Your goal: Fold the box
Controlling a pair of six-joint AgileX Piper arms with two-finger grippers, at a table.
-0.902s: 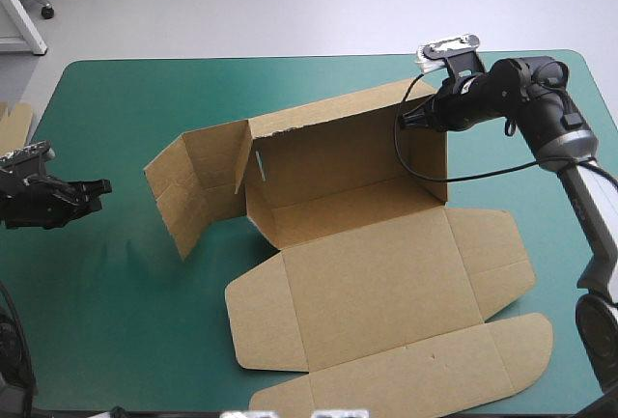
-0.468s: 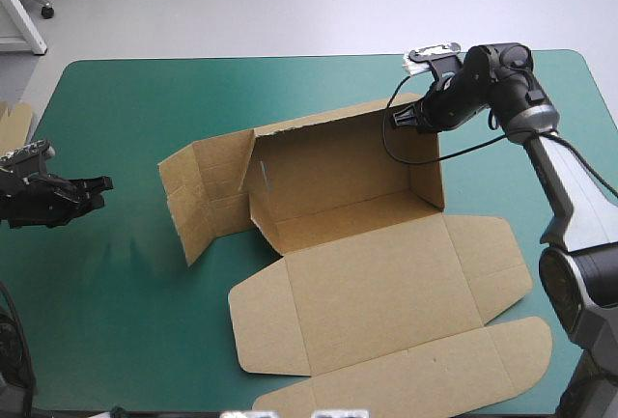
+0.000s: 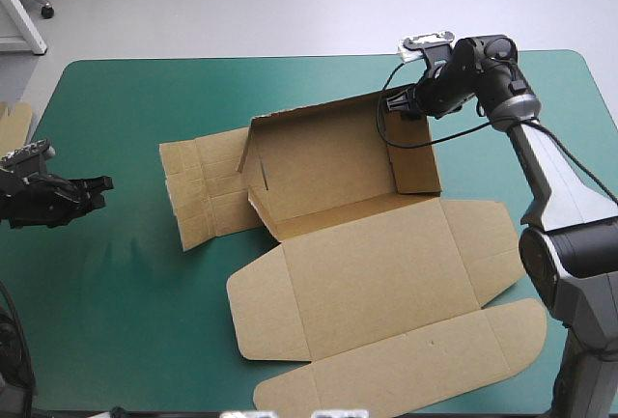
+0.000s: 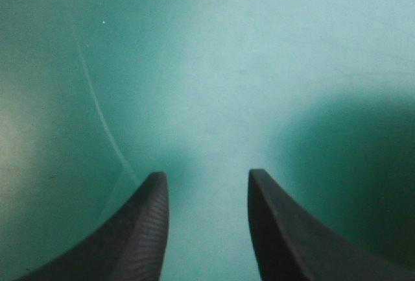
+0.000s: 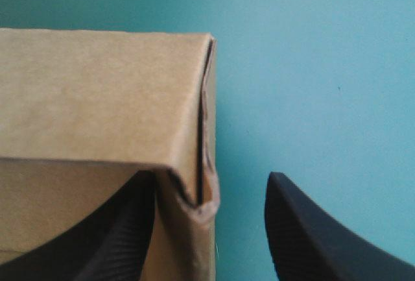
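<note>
Now the brown box [image 3: 367, 273] sits in the middle of the counter [image 3: 126, 331], half built. Its far wall and right end wall stand up, while its left flap and near panels lie flat on the teal-green cover. At the far right corner the right hand [image 3: 398, 105] has its black fingers [image 5: 311, 229] apart, the corner's edge between them. Near the counter's left edge the left hand [image 3: 99, 185] hovers with fingers spread, well apart from the box.

Bright even light. Faint shadow inside box [image 3: 333, 162]. Left wrist view: pale glare on teal-green cover [image 4: 214, 67].
</note>
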